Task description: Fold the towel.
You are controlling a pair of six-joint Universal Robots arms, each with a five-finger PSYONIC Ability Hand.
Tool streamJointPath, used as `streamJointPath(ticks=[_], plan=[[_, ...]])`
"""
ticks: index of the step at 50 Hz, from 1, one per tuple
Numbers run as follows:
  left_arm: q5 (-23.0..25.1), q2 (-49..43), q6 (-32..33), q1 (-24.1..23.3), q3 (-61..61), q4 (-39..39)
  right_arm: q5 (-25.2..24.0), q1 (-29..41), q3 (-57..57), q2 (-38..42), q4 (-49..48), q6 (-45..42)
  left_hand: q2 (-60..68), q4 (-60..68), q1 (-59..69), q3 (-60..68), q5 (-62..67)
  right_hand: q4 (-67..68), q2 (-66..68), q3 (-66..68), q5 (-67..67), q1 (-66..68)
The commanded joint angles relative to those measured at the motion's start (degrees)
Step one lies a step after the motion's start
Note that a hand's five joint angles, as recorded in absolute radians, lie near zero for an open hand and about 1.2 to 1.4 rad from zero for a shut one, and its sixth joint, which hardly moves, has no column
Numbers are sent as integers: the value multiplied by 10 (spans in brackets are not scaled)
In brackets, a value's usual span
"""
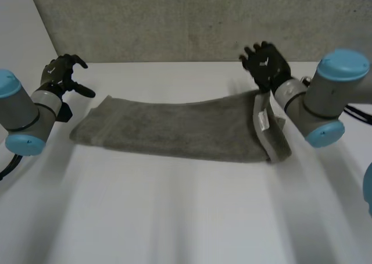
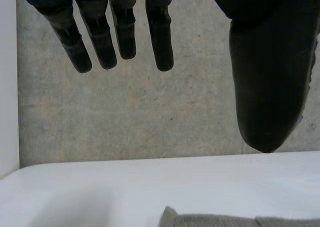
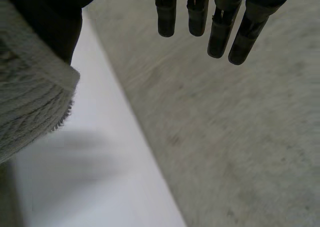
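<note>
The towel lies as a long strip across the white table, its right end flipped up with the label showing. I'd judge the crosswise fold barely begun. The left hand hovers off its left end and the right hand is at its right end, fingers straight and apart, gripping nothing. The right wrist view adds a towel edge resting against that hand's thumb, unclear from the head view.
</note>
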Motion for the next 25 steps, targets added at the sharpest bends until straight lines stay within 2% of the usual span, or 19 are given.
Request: streamJointPath(ticks=[1,5,13,15,16,18,20,25], plan=[[2,66,3,0,-78,0,-61,-3,-21,-27,-2,108,-30,-33,-27,-34,-7,-49,-41,-43,-40,-39],[6,114,3,0,-153,10,-68,0,-10,-27,6,104,-32,-35,-29,-36,-9,-49,-41,-43,-40,-39],[9,163,10,1,-230,37,-57,1,31,-41,109,73,-39,-42,-36,-42,-16,-49,-41,-43,-40,-39],[10,169,13,1,-235,41,-48,2,64,-62,163,70,-40,-43,-37,-44,-17,29,36,35,38,39],[12,172,22,0,-236,43,-48,2,64,-63,163,70,-42,-45,-39,-46,-19,29,37,35,38,39],[16,172,33,-1,-234,43,-29,2,107,-88,201,72,-45,-48,-42,-49,-23,140,147,146,149,150],[21,172,47,-1,-231,43,-17,2,129,-100,210,71,-47,-50,-44,-51,-24,194,201,200,203,203],[35,167,99,-5,-222,44,11,0,208,-144,208,69,-57,-60,-54,-61,-34,193,200,199,202,202]])
